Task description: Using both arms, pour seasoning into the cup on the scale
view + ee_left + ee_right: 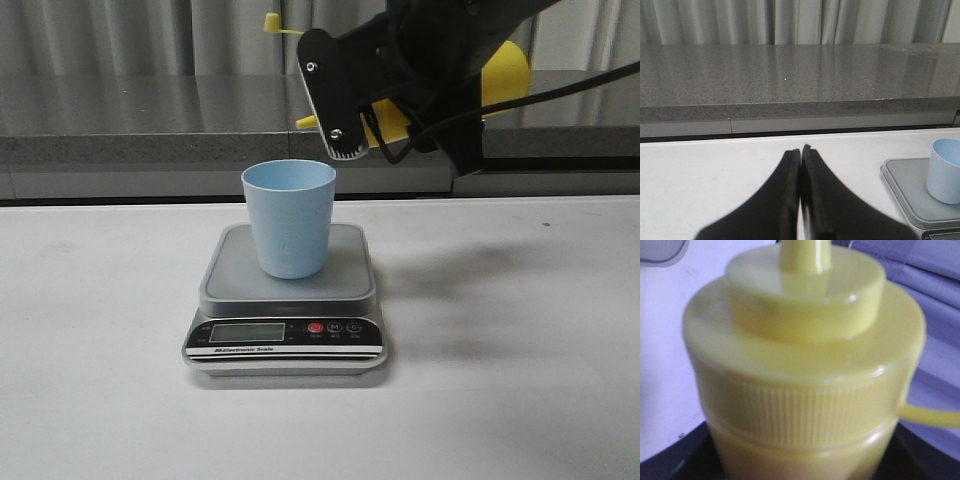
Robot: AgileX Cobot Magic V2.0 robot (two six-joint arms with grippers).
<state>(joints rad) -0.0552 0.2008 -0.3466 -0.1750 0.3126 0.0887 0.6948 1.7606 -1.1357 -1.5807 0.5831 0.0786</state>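
Note:
The pale blue cup [290, 220] stands upright on the grey platform of the scale [345, 285]. High over it my right gripper [385, 100] is shut on the yellow seasoning bottle [505, 72], which lies tilted with its nozzle [305, 122] pointing left above the cup's rim. The tethered cap [271, 22] hangs free, and no stream shows. In the right wrist view the bottle [805, 365] fills the picture and dark fingers [670, 460] flank it. My left gripper [801, 150] is shut and empty, high over the table to the left of the scale [905, 185] and cup [945, 170].
A grey stone ledge [120, 120] with curtains behind it runs along the back of the white table [520, 400]. The scale's black front panel [285, 332] with its screen and red button faces the front edge.

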